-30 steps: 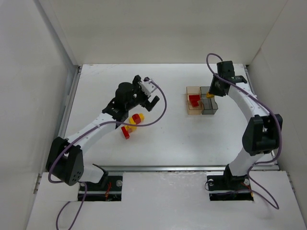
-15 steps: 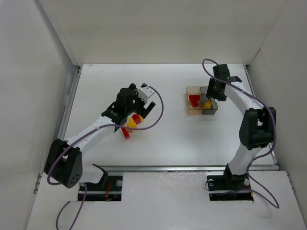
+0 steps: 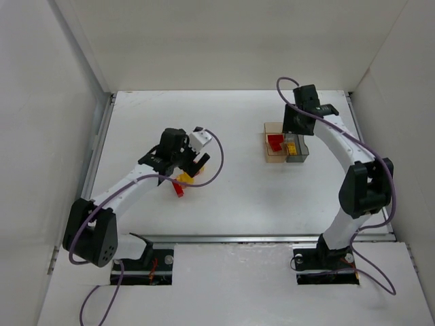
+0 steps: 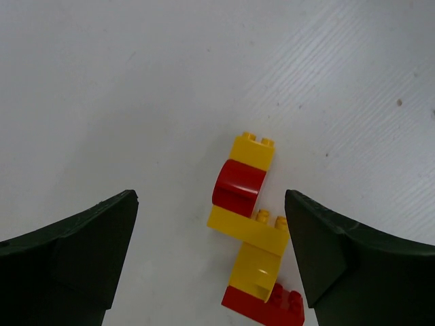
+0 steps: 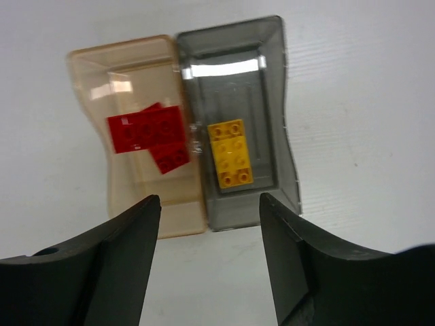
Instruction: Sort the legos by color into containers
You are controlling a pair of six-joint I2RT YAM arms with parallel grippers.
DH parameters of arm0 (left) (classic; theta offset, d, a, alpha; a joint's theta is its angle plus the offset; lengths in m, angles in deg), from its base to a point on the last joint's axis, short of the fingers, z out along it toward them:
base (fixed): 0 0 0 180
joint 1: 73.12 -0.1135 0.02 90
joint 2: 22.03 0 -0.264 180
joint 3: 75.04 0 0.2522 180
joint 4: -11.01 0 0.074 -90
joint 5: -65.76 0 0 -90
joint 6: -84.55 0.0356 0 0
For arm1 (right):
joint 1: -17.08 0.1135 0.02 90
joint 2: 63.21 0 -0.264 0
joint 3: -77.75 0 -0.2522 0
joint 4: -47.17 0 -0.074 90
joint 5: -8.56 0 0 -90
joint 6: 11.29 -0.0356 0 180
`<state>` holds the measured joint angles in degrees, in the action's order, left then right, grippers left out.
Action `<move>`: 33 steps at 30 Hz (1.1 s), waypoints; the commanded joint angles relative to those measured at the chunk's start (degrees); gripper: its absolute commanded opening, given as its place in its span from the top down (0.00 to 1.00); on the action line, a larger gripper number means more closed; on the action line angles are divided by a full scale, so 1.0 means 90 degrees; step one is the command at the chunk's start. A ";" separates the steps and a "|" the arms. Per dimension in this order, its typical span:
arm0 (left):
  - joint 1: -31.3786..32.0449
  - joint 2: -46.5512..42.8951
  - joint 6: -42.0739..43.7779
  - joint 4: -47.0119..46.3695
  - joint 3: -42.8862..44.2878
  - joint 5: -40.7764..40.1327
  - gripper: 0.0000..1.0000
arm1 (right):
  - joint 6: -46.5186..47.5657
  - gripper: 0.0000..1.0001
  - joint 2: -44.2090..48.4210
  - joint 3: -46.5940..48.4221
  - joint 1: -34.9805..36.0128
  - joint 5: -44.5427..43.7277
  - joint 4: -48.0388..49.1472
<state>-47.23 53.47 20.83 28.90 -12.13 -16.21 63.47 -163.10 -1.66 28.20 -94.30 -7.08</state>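
Legos [image 4: 248, 227] lie in a tight cluster on the white table [image 4: 102, 81], directly beneath the left tool [image 4: 211, 200]. That tool hangs over them with its two dark fingers [image 4: 68, 251] spread wide, one on each side of the cluster. They touch none of the bricks, and the tool is released and grasps nothing.

In the left wrist view the cluster runs as a crooked line. A small yellow brick [image 4: 252, 151] is at the far end, with a red rounded brick [image 4: 239, 183] touching it. Then come a long yellow brick [image 4: 248, 229], a yellow piece [image 4: 255, 272], and at the near end a low red brick [image 4: 265, 307] partly cut off by the frame edge. Seen from above, the cluster sits left of the table's middle, well apart from the containers [image 3: 274, 159].

These stand toward the far right of the table, as two oblong bins joined side by side. The amber bin [image 5: 129, 75] holds two red plates [image 5: 149, 129] that touch each other. The grey bin [image 5: 265, 81] holds one yellow plate [image 5: 231, 153], lying flat with its studs up.

The right tool [image 5: 209, 200] hovers above both bins, its fingers [image 5: 102, 272] apart. It too is released, with nothing between them.
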 commanded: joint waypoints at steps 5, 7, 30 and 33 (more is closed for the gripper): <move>-0.0142 0.0555 0.0907 0.0421 0.0135 0.0201 0.04 | 0.0200 0.32 0.0251 0.0597 0.0795 0.0160 0.0075; -0.0142 0.0731 0.1112 0.0363 0.0135 0.0201 0.03 | 0.0200 0.32 0.0192 0.0675 0.0874 0.0160 0.0075; -0.0142 0.1542 0.0957 -0.0233 0.0213 0.0611 0.87 | 0.0258 0.32 0.0133 0.0567 0.1011 0.0345 0.0143; -0.0142 0.1542 0.0957 -0.0165 0.0213 0.0738 1.00 | 0.0258 0.32 0.0133 0.0567 0.1011 0.0510 0.0143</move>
<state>-48.39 67.16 30.03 26.78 -10.87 -11.57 65.09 -162.14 2.53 36.74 -91.33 -6.88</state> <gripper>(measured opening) 0.355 0.677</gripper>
